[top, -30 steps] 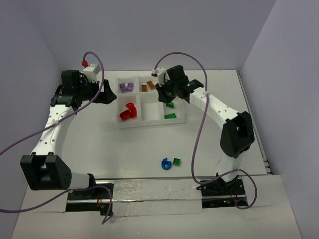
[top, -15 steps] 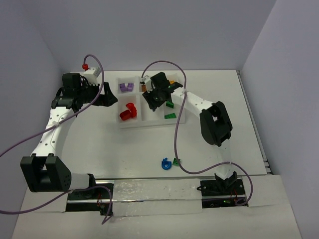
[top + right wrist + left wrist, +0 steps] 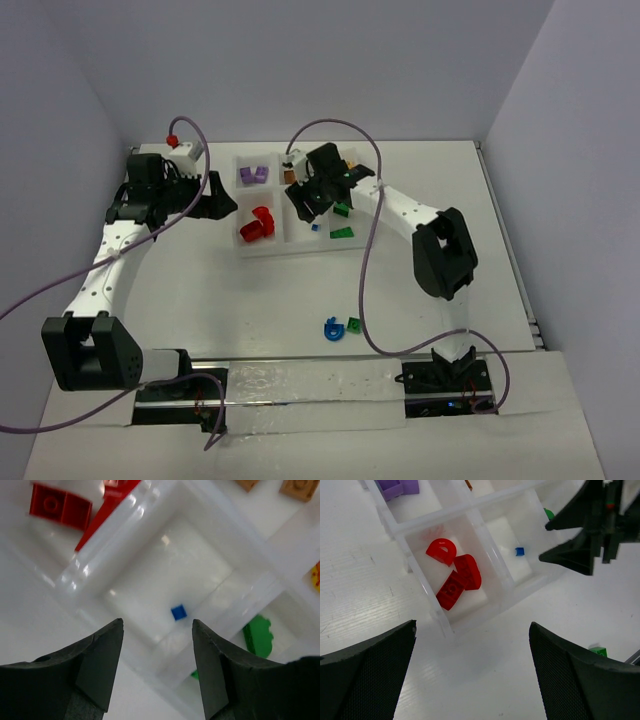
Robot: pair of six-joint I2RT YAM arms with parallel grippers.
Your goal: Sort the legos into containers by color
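Bright even light, soft shadows, wrist views blurred near edges

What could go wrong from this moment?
The right gripper hangs low over the blue brick; leaving sideways, it might catch the tray wall. The left gripper hovers close by, so both might collide. The blue curved piece and loose green brick lie close together; grasping one may push the other.

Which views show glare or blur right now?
Right wrist: glare streaks on the tray divider, blue brick blurred, right hand's fingers sharp. Left wrist: red pieces crisp, right gripper blurred. Top external: even light, soft shadows.
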